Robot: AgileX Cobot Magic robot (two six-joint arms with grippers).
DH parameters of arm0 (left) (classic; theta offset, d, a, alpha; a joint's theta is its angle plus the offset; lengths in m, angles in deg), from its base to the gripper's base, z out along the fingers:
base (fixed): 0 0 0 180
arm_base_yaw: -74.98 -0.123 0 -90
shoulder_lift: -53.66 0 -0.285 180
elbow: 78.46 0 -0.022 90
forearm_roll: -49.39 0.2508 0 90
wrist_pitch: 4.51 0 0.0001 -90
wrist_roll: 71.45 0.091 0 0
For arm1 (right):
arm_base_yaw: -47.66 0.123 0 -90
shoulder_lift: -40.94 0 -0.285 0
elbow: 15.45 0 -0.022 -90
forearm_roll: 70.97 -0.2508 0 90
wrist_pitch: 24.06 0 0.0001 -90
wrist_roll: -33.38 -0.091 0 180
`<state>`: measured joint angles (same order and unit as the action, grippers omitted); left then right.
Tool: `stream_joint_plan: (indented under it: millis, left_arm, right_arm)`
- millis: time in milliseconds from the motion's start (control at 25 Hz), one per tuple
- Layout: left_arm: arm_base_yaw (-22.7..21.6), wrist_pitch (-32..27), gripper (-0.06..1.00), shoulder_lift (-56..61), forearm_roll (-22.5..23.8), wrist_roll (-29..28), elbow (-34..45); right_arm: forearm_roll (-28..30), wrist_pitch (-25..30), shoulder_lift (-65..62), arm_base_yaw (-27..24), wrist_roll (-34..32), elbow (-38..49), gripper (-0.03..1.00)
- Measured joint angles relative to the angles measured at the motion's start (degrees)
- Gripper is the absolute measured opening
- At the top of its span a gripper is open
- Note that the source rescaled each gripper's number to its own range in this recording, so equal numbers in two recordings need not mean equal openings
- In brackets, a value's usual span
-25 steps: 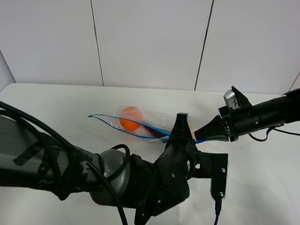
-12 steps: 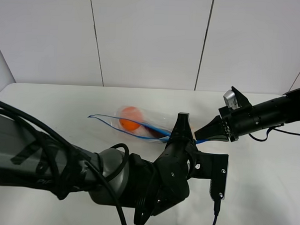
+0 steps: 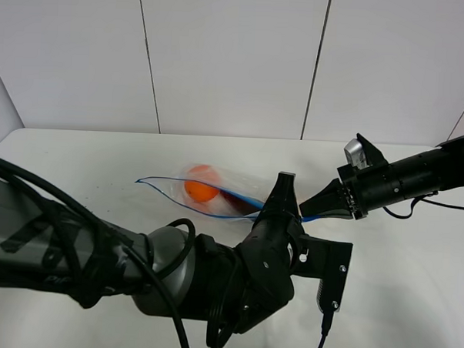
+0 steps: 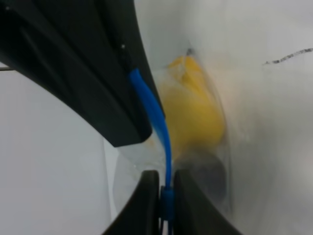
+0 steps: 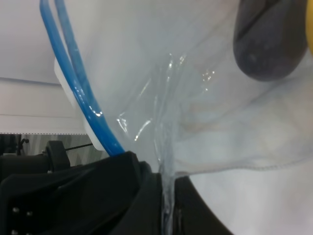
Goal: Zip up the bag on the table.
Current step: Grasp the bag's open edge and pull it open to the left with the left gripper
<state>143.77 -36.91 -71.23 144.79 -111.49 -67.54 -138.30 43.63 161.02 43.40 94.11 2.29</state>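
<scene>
Centrally on the tabletop (image 3: 86, 164) lies the bag (image 3: 224, 180), judged a limp, light, slippery film best gripped at its stiffer blue zipper strip (image 4: 157, 120). The left end effector (image 4: 166, 193) is clamped on that strip; the right end effector (image 5: 166, 200) pinches the bag's clear right-hand edge.

Glossy clear plastic bag (image 3: 235, 183) (matt table (image 3: 78, 163))

Clear plastic bag (image 3: 235, 180) over mid tabletop (image 3: 86, 160), nearer far edge, long side left-right. Blue zipper strip (image 3: 158, 185) gapes at left end. Orange toy (image 3: 200, 189), dark purple toy (image 5: 266, 44), yellow toy (image 4: 193, 107) inside. My left gripper (image 4: 166, 200) pinches the strip, my right gripper (image 5: 166, 210) the bag's right end.
</scene>
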Motion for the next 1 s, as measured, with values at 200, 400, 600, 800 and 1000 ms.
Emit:
stream_joint_plan:
  millis: [200,400,600,800,1000]
  left_arm:
    - [-0.3,-0.2,0.0,0.0,-1.6,0.1,0.0]
    - [-1.1,-0.9,0.0,0.2,-3.3,2.3,0.0]
    - [-2.9,-1.0,0.0,0.6,-5.3,4.0,0.3]
    - [-4.3,-1.5,0.0,0.7,-5.3,4.5,3.0]
    - [-5.9,-1.4,0.0,1.4,-5.2,4.6,6.0]
  right_arm:
    - [0.0,-0.2,0.0,0.0,0.0,0.0,0.0]
    - [-0.3,-0.9,0.0,0.0,0.0,0.0,0.0]
    - [-0.2,-2.1,0.0,0.0,0.0,0.0,0.0]
    - [0.7,-3.5,0.0,0.0,-0.2,0.0,0.0]
    - [1.1,-4.3,0.0,0.0,-0.2,0.0,0.0]
